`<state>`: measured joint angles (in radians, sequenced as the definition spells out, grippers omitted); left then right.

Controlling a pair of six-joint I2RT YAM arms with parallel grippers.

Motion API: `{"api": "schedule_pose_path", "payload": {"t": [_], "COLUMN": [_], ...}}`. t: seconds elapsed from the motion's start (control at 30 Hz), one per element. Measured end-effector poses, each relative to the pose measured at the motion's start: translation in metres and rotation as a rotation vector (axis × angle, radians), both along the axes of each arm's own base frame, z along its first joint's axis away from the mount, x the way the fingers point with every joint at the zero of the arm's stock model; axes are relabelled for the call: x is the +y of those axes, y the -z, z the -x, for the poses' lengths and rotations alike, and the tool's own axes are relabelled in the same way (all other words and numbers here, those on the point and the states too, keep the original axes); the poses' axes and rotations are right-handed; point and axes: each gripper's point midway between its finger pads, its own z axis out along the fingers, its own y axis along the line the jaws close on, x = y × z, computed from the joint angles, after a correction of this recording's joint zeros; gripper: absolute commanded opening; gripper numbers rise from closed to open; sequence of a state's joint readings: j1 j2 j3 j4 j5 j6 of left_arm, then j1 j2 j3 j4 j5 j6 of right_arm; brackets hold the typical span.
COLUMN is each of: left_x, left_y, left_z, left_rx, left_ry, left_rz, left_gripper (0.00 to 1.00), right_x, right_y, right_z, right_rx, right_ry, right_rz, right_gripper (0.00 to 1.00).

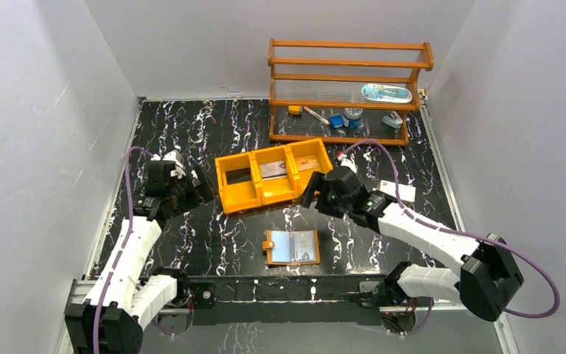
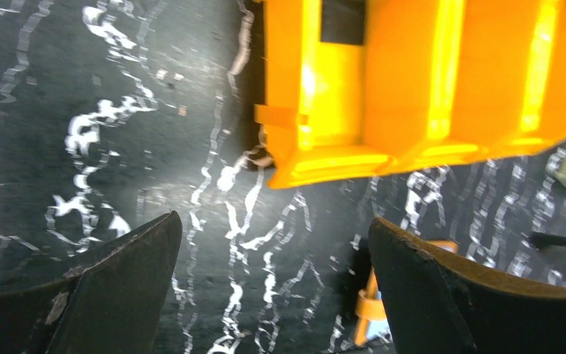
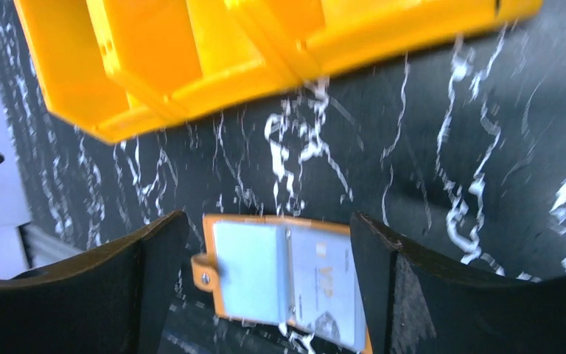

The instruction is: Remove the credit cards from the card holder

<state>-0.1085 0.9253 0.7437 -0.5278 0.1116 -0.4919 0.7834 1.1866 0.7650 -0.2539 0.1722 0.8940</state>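
On the black marbled table (image 1: 191,243), the orange three-compartment tray (image 1: 259,200) sits mid-field, with loose cards (image 1: 274,169) in two bays. The left gripper (image 2: 276,273) and right gripper (image 3: 269,284) both stand wide apart and empty. The right is poised over the card holder (image 1: 292,247), which lies unfolded near the front edge. A pale credit card (image 3: 326,284) shows in its right pocket — light, stiff, slick. It is probably best pinched by one edge while the soft holder is pinned.
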Motion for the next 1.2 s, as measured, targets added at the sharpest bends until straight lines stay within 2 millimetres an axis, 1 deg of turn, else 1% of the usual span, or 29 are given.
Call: {"api": "schedule_pose_path", "payload": {"t": [0.07, 0.17, 0.27, 0.33, 0.47, 0.53, 0.57, 0.63, 0.7, 0.77, 0.83, 0.9, 1.03, 1.13, 1.2], "left_x": [-0.01, -0.029, -0.047, -0.062, -0.105, -0.124, -0.131, -0.14, -0.15, -0.164, -0.175, -0.182, -0.182, -0.181, -0.182], "left_y": [-0.005, -0.011, -0.005, 0.002, 0.014, 0.026, 0.031, 0.035, 0.03, 0.019, 0.012, 0.015, 0.038, 0.05, 0.055], "left_z": [0.004, 0.01, 0.022, 0.034, 0.059, 0.072, 0.079, 0.085, 0.085, 0.081, 0.077, 0.076, 0.085, 0.09, 0.091], "left_rx": [-0.002, 0.013, 0.061, 0.103, 0.179, 0.232, 0.255, 0.277, 0.271, 0.24, 0.218, 0.219, 0.289, 0.331, 0.35], "left_ry": [0.021, 0.06, 0.105, 0.157, 0.322, 0.391, 0.417, 0.445, 0.468, 0.502, 0.529, 0.547, 0.545, 0.546, 0.55], "left_rz": [0.06, 0.169, 0.244, 0.261, 0.248, 0.22, 0.205, 0.181, 0.176, 0.19, 0.201, 0.202, 0.173, 0.16, 0.152], "left_gripper": [0.91, 0.89, 0.87, 0.85, 0.74, 0.69, 0.66, 0.63, 0.62, 0.62, 0.62, 0.61, 0.61, 0.54, 0.53], "right_x": [0.0, -0.002, -0.004, -0.002, 0.003, 0.005, 0.005, 0.006, 0.007, 0.008, 0.01, 0.013, 0.024, 0.031, 0.034], "right_y": [0.01, 0.032, 0.053, 0.056, 0.057, 0.058, 0.06, 0.065, 0.068, 0.071, 0.074, 0.075, 0.072, 0.069, 0.067], "right_z": [0.017, 0.042, 0.066, 0.076, 0.085, 0.087, 0.088, 0.091, 0.094, 0.097, 0.1, 0.103, 0.107, 0.106, 0.104], "right_rx": [0.06, 0.166, 0.259, 0.286, 0.297, 0.307, 0.315, 0.33, 0.343, 0.356, 0.367, 0.374, 0.375, 0.369, 0.362], "right_ry": [-0.002, -0.005, -0.018, -0.026, -0.048, -0.053, -0.057, -0.063, -0.072, -0.08, -0.092, -0.108, -0.145, -0.159, -0.157], "right_rz": [-0.051, -0.08, -0.075, -0.069, -0.069, -0.065, -0.059, -0.048, -0.04, -0.034, -0.026, -0.026, -0.055, -0.056, -0.049], "right_gripper": [0.81, 0.76, 0.7, 0.68, 0.62, 0.58, 0.57, 0.56, 0.54, 0.55, 0.55, 0.55, 0.55, 0.54, 0.54]}}
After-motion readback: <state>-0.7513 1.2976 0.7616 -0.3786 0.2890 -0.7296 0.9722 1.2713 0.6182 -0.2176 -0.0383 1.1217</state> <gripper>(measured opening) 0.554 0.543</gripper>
